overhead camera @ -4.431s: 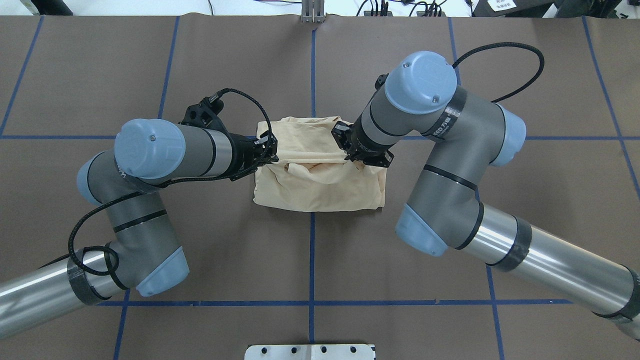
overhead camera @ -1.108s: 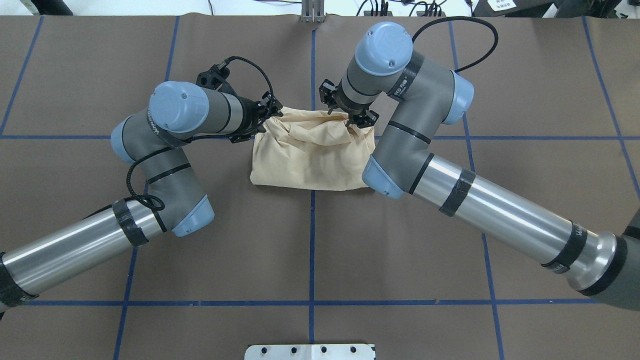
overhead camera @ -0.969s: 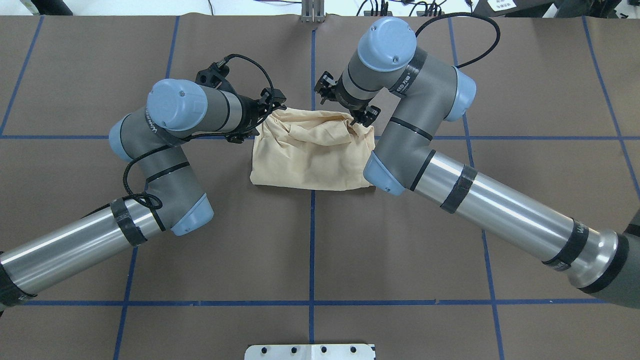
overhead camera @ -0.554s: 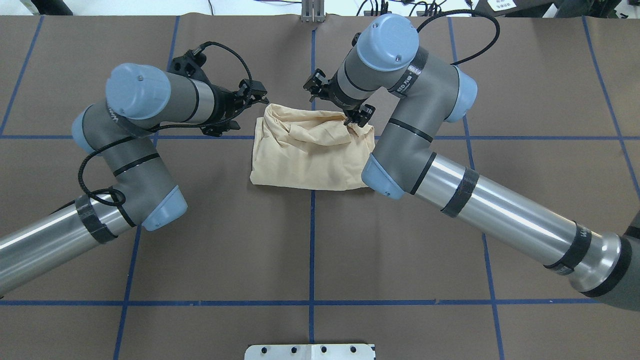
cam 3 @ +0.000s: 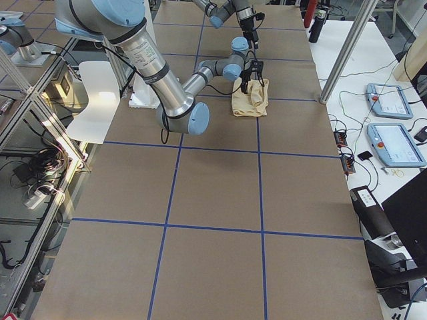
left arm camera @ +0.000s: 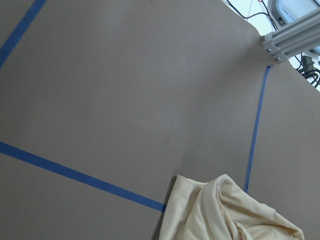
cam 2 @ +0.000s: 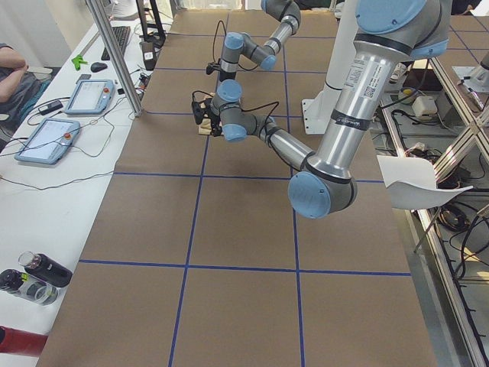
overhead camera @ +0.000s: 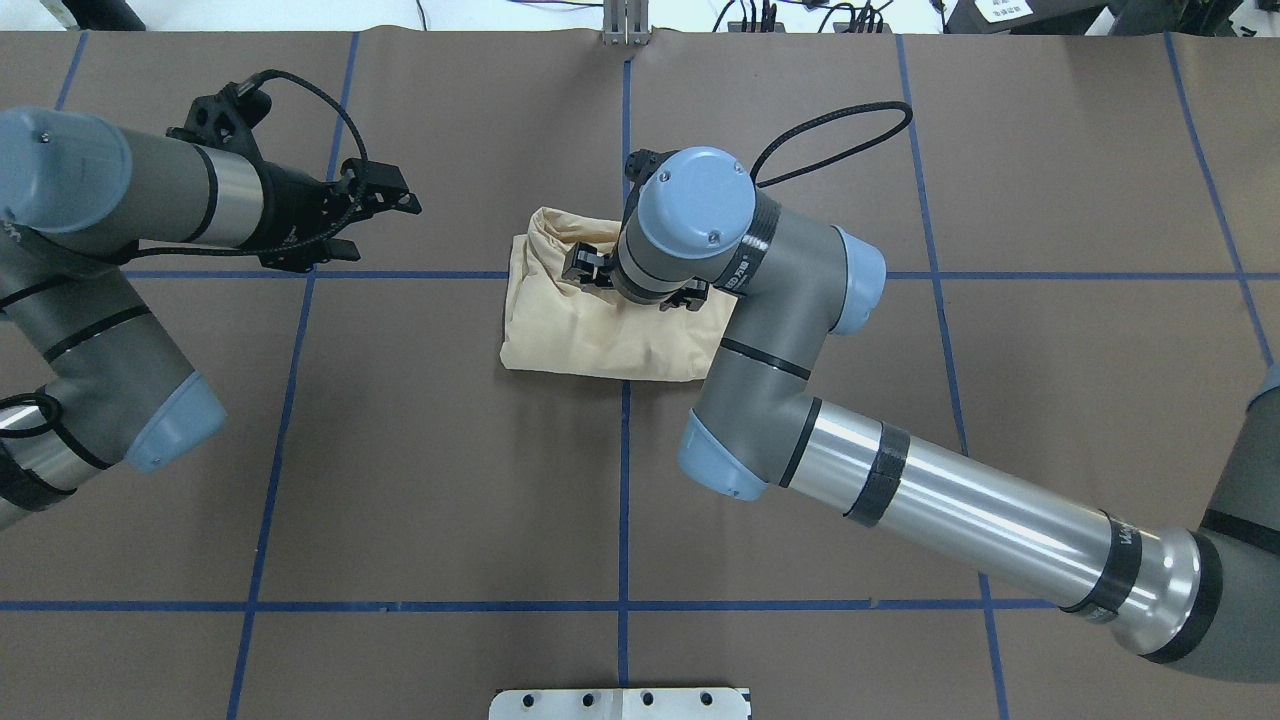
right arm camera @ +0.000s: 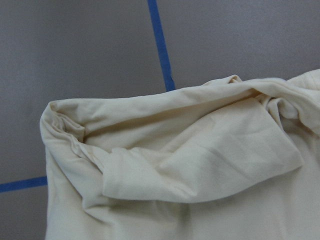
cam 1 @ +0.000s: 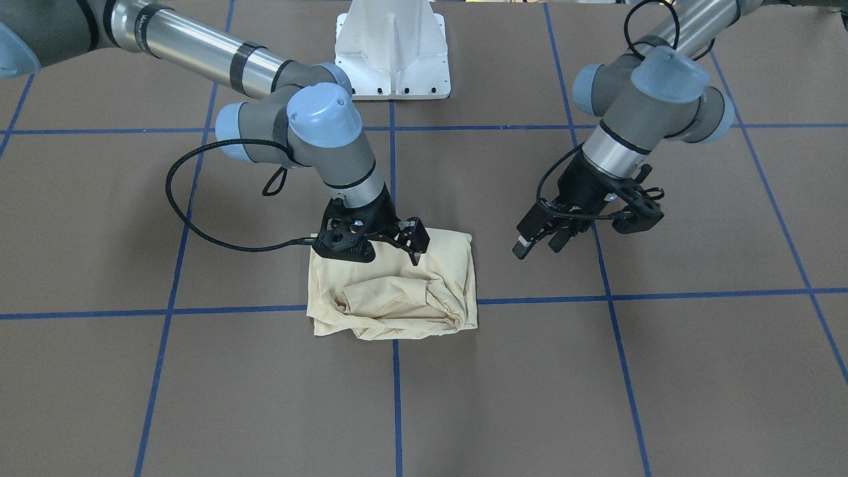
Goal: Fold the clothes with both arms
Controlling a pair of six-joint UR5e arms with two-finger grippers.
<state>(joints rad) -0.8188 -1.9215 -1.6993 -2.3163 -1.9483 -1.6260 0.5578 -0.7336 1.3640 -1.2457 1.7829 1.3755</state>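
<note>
On brown taped table (cam 1: 662,371), got shirt (cam 1: 397,305) into a lumpy packet, likely needing tidying; left gripper (cam 1: 538,245) parted, empty, aside; right gripper (cam 1: 414,248) over it, grip unclear.

The T-shirt (cam 1: 397,301) is thin, matt, creased cloth; the table cover (cam 1: 232,397) looks like matt paper; right arm (overhead camera: 960,520) glossy metal.

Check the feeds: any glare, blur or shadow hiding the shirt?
Overhead: glare streaks the right arm's tube, and its wrist covers part of the shirt. Front-facing: even light, shirt sharp. Right wrist: slightly soft, folds in shadow. Left wrist: sharp, shirt cut off at the bottom edge. Side views: shirt too small.
</note>
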